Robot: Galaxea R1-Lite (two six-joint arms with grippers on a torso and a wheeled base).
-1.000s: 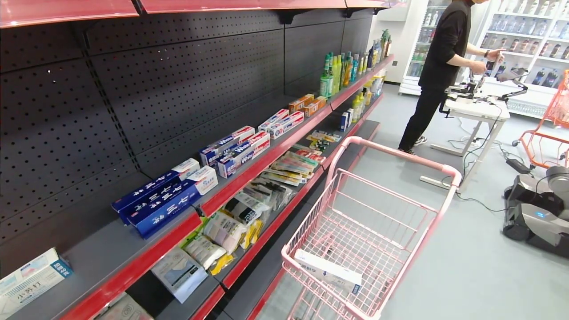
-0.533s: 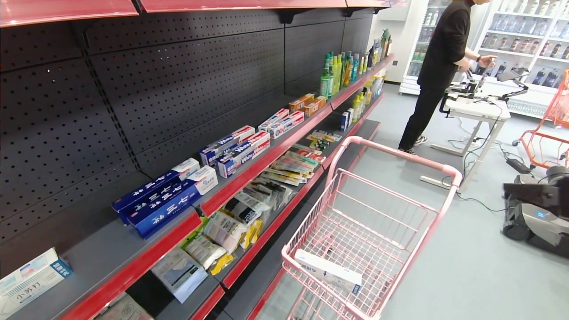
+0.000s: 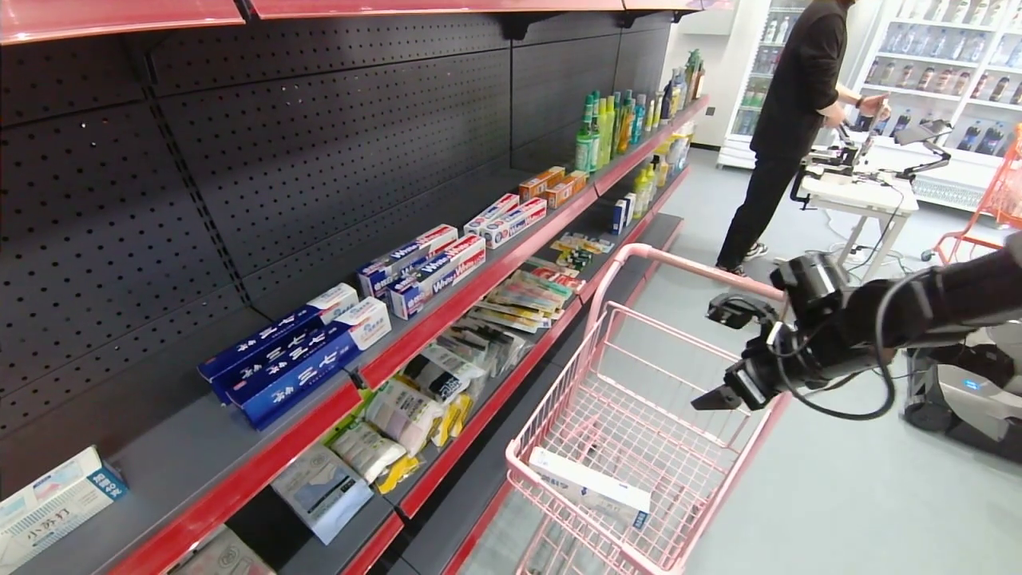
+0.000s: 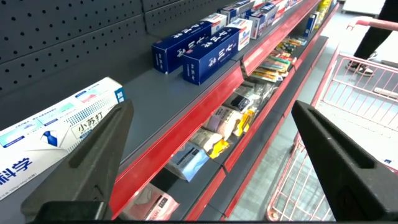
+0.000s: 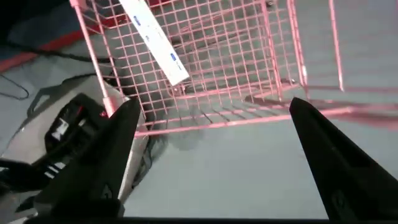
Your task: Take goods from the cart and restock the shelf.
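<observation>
Here, the right gripper hangs, jaws spread wide, above the pink cart, where a white box lies on the basket floor. The left gripper, equally wide, faces the shelf.

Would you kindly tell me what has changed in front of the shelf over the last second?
The right gripper has swung in from the robot's right and now hangs open above the right rim of the pink cart, holding nothing. The white box lies unmoved in the cart, and the goods on the shelf are as they were.
</observation>
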